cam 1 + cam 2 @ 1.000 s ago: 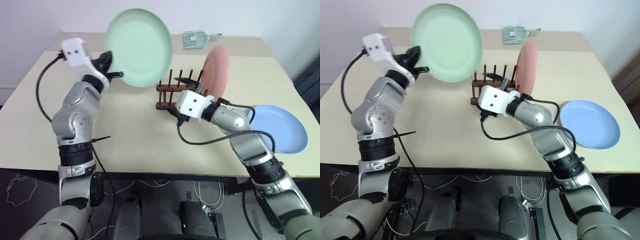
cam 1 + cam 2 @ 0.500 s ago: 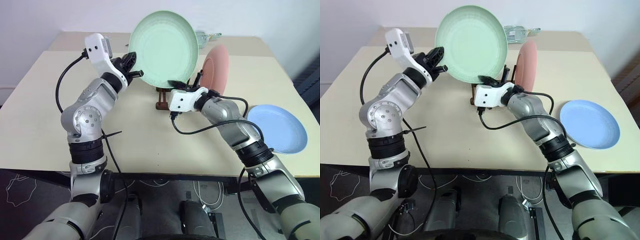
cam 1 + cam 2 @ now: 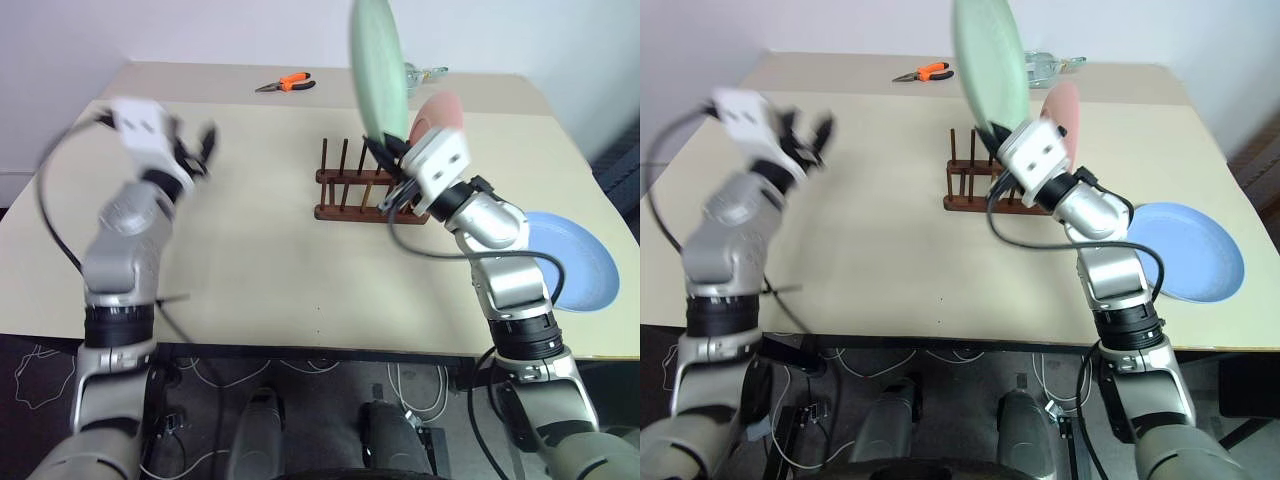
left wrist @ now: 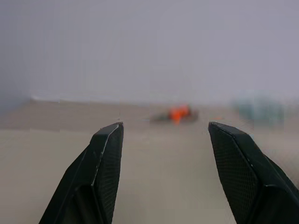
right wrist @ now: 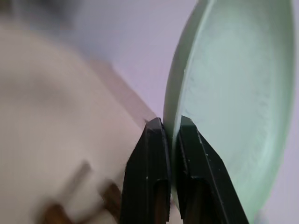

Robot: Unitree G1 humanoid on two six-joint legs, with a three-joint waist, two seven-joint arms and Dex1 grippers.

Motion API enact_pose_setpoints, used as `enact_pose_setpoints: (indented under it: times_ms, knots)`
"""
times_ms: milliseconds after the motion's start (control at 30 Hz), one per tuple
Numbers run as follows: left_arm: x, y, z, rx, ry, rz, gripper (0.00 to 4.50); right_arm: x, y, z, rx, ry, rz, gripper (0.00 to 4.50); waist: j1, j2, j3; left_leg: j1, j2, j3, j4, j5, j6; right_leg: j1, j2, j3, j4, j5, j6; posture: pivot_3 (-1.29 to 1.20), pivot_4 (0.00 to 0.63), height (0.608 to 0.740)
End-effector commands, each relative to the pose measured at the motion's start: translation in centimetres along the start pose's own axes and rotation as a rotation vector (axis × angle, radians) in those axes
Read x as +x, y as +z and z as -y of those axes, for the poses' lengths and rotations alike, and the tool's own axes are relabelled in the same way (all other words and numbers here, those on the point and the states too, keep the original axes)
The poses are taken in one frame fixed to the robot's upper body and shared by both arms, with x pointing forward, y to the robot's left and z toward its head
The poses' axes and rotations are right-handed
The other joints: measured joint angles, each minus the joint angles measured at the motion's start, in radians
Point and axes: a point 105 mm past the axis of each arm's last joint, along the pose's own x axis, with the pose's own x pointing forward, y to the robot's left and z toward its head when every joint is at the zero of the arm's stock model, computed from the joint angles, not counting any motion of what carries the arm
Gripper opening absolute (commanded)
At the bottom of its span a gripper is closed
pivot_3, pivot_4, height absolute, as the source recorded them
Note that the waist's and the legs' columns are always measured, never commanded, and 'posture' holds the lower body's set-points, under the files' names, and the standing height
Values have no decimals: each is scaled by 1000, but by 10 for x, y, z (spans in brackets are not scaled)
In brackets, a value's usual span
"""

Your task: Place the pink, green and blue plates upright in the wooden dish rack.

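The right pincer [image 3: 385, 148] grips the green plate [image 3: 377, 68] by its lower rim, holding it edge-on above the rack [image 3: 352, 190]. The pink plate [image 3: 437, 112] stands just behind it; the blue plate [image 3: 575, 262] lies on the bench [image 3: 270, 260]. The left pincer [image 4: 164, 140] is open, empty.

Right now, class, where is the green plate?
In the head views, the green plate is held edge-on in the right pincer, above the wooden dish rack.

The right gripper [image 5: 169, 128] pinched the green plate's [image 3: 377, 70] rim (held edge-on, high) while the left gripper [image 4: 164, 135] hung open.
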Motion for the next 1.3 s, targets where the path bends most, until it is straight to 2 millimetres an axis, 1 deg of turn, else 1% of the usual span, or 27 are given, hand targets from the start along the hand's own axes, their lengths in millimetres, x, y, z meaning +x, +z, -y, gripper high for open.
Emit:
enact_pose_setpoints:
  times_ms: [33, 100, 167, 233, 300, 400, 733, 900, 1033, 1167, 1267, 1300]
  knots:
    - [-11, 10, 58, 26, -329, 68, 2928, -10, 20, 8, 302, -16, 54, 0, -4, -1, 1, -1, 1, 0, 1, 0, 0, -1, 0, 0, 0, 0, -1, 0, 150, 740]
    - [-19, 0, 77, 35, -430, 43, 2928, -11, 19, 10, 359, -21, 32, 0, -6, 0, 1, -1, 1, 0, 1, 0, 0, -2, 0, 0, 0, -1, -5, 0, 150, 740]
    - [-23, -7, 87, 13, -486, 16, 2928, -11, 16, 13, 386, -34, 9, 0, -9, 1, 0, 0, 1, 0, 1, 0, 0, -2, 0, 0, 0, -1, -5, 0, 150, 740]
    - [-26, -6, 97, 0, -530, 20, 2928, -12, 14, 15, 421, -40, -3, 0, -13, 1, 0, 0, 1, 0, 1, 0, 0, -2, 0, 0, 0, -1, -5, 0, 150, 740]
    - [-28, -6, 102, -3, -553, 19, 2928, -12, 14, 16, 454, -33, -3, 0, -13, 1, 0, 0, 1, 0, 1, 0, 1, -3, 0, 0, 0, -2, -5, 0, 150, 740]
    - [-29, -9, 104, 1, -560, 8, 2928, -12, 14, 16, 495, -17, -8, 0, -13, 1, 0, 0, 1, 0, 1, 0, 1, -2, 0, 0, 0, -1, -4, 0, 150, 740]
    - [-33, -11, 108, -8, -574, -2, 2928, -11, 9, 21, 516, -2, -37, 0, -11, 2, 0, -1, 1, 0, 2, 0, 1, -2, 0, 0, 0, -2, -5, 0, 150, 740]
    - [-33, -12, 112, -9, -587, -3, 2928, 0, -3, 35, 579, -39, -91, 0, -14, 2, 0, -1, 1, 0, 2, 0, 1, -3, 0, 0, 0, -2, -5, 0, 150, 740]
    - [-33, -11, 114, -8, -591, 0, 2969, 8, -1, 46, 554, -57, -110, 1440, -13, 2, 1, -1, 1, 0, 2, 0, 1, -3, 0, 0, 0, -2, -5, 0, 150, 740]
    - [-34, -11, 114, -7, -587, -2, 2969, 8, -1, 47, 460, -45, -146, 3414, -8, 2, 1, -2, 1, 0, 2, -1, 2, -3, 0, 0, 0, -2, -5, 0, 150, 740]
    - [-35, -13, 114, -6, -584, -8, 2969, 7, 2, 52, 376, -62, -141, 3414, -9, 2, 1, -2, 1, 0, 2, -1, 2, -3, 0, 0, 0, -2, -5, 0, 150, 740]
    - [-35, -13, 114, -5, -584, -9, 2969, 5, 6, 54, 322, -67, -136, 3414, -10, 2, 1, -2, 1, 0, 2, -1, 2, -4, 0, 0, 0, -2, -5, 0, 150, 740]
